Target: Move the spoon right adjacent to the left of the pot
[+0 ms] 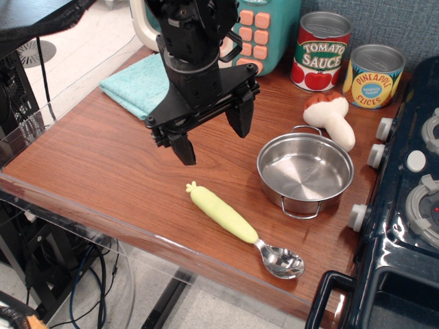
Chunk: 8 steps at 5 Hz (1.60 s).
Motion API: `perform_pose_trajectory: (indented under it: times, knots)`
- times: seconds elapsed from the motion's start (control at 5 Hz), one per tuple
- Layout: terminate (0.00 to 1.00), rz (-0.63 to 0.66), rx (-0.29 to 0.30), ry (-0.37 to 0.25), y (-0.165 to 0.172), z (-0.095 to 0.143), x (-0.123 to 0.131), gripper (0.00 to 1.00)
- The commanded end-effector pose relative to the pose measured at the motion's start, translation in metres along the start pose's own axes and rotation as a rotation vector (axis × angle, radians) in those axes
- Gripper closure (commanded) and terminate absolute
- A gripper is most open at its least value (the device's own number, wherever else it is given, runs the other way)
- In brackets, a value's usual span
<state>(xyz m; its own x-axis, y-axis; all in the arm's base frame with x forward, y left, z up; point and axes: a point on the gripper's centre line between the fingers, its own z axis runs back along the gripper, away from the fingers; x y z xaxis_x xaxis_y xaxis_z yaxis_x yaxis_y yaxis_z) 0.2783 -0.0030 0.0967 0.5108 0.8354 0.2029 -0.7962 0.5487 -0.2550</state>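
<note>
The black gripper point(213, 139) hung with its jaws spread wide and holding nothing above the wooden table point(103, 164); the spoon point(241, 228) lay diagonally near the front edge, left of and just in front of the steel pot point(305, 173), not touching it.

The spoon point(245, 230) is lying flat near the front edge of the wooden table, its thick yellow-green handle pointing up-left and its small shiny metal bowl facing up at the lower right. The pot point(305, 171), round, shallow, steel and empty, is standing upright just behind the spoon's bowl, not touching it.
</note>
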Motion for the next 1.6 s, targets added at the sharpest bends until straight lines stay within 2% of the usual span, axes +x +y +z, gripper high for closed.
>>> perform_pose_trajectory:
  times: [0.0, 0.8, 1.2, 1.4]
  knots:
    - [0.00, 0.000, 0.000, 0.000, 0.000, 0.000, 0.000, 0.00]
    - [0.00, -0.014, 0.140, 0.028, 0.029, -0.057, -0.021, 0.00]
    - [0.00, -0.049, 0.162, 0.063, 0.022, -0.073, -0.033, 0.00]
    - [0.00, -0.044, 0.170, 0.030, 0.024, -0.072, -0.033, 1.00]
